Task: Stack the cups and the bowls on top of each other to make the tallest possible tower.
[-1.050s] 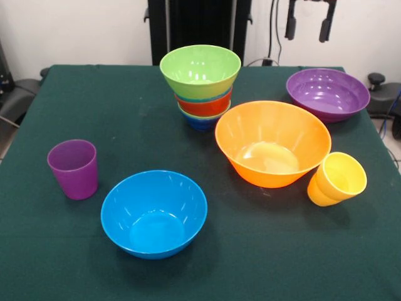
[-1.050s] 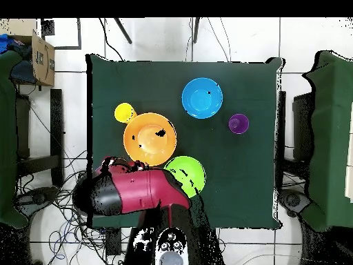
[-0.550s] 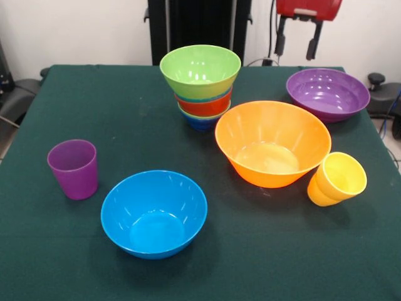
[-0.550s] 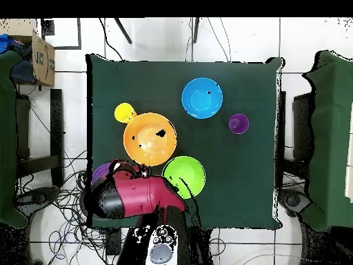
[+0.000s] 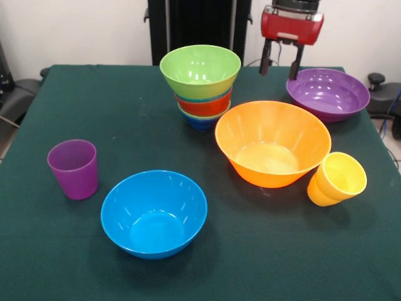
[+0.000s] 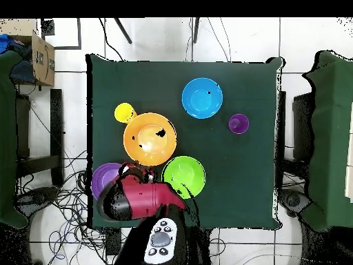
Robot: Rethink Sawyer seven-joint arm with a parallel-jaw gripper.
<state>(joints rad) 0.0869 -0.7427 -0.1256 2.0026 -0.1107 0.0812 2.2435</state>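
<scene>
From my station I see the red arm reaching down at the table's far side, its gripper hanging with two dark fingers spread apart and nothing held between them, just beside the rim of the wide purple bowl. That bowl sits empty at the far right corner of the green table. Left of the gripper stands the tower: a green bowl on top, a red-orange bowl nested beneath it, blue bowls at the bottom. The large orange bowl sits empty near the middle, the yellow cup tilted just beside it. Nearer the camera, the large blue bowl is empty, and the purple cup stands upright well to its left
</scene>
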